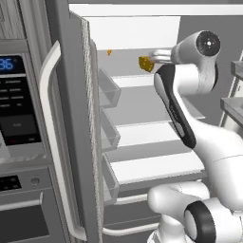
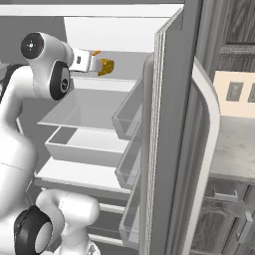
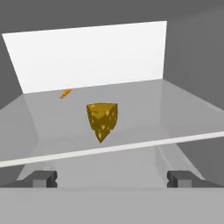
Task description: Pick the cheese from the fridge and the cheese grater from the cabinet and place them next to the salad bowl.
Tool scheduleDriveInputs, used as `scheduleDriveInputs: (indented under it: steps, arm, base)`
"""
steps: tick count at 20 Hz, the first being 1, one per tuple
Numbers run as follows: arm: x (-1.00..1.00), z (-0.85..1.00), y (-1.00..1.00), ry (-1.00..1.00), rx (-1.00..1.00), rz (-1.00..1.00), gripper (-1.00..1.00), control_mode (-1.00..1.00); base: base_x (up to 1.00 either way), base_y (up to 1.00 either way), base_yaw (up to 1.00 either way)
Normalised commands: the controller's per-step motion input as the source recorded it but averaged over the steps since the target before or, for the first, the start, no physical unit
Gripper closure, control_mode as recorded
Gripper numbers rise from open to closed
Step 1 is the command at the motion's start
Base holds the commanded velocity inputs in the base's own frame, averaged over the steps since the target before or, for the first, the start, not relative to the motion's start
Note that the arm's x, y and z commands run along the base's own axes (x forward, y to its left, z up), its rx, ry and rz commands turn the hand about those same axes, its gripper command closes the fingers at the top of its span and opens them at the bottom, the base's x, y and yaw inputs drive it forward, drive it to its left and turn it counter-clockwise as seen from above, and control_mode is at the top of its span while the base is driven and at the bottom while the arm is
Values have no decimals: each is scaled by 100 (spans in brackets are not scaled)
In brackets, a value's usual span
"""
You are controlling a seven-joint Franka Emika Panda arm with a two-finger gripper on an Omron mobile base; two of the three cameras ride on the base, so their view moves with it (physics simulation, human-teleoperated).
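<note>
Inside the open fridge (image 1: 71,142), the gripper (image 3: 112,178), fingers spread wide and empty, faces the cheese (image 3: 102,121) at frame centre on a glass shelf (image 3: 183,109); nothing is collected yet.

Cheese (image 3: 102,120) on upper fridge shelf (image 3: 183,109); orange speck (image 3: 65,93) behind it, leftward.

The cheese (image 1: 145,63) is in plain view beside the gripper at upper centre; the orange speck (image 1: 109,52) is too small to identify.
</note>
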Motion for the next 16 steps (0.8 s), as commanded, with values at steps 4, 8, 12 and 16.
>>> scheduleDriveInputs:
  steps: [4,8,12,16]
  arm:
    - [43,0,2,5,0,0,-100,-100]
    - [41,-6,4,9,0,0,-100,-100]
    - [39,-17,6,6,0,0,-100,-100]
    - [40,-15,7,2,0,0,-100,-100]
  base:
    - [0,0,0]
    - [0,0,0]
    - [0,0,0]
    - [0,0,0]
